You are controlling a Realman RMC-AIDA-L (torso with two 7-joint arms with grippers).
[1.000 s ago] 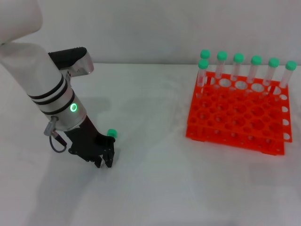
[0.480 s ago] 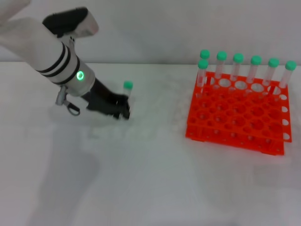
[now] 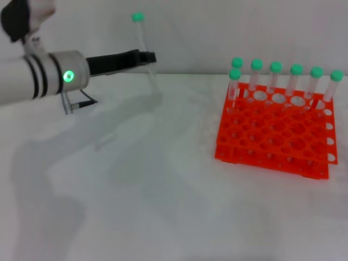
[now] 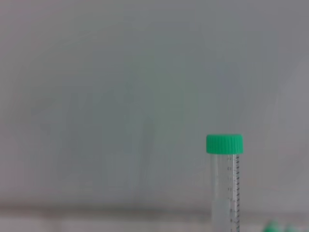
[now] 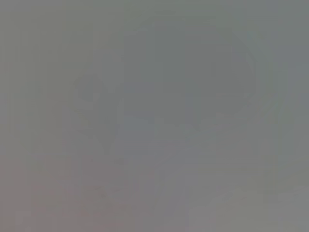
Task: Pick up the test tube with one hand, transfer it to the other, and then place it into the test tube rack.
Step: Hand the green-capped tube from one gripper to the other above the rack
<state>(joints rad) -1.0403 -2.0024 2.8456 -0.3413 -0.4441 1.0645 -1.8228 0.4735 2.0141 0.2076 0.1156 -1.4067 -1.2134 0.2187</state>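
Standing nearly upright in the air, the tube (image 3: pixel 142 43) has its green cap (image 3: pixel 138 17) on top and its long axis close to vertical, leaning only slightly; the left gripper (image 3: pixel 148 57), reaching in level from the left side of the head view, has its thin black fingers closed on the tube's lower part, well above the table (image 3: pixel 163 190) and well apart from the rack (image 3: pixel 274 133); the tube's tip below the fingers is faint against the background and hard to make out; the left wrist view shows the same tube (image 4: pixel 225 186) upright, cap (image 4: pixel 224 144) up, printed scale marks down one side, its lower end cut off by the picture's edge; the rack sits on the right of the table, with capped tubes (image 3: pixel 296 81) standing in its far rows; the table is plain white and a pale blank wall (image 3: pixel 217 32) rises behind it; the right gripper shows in no view, and the right wrist view gives only a featureless grey blur.
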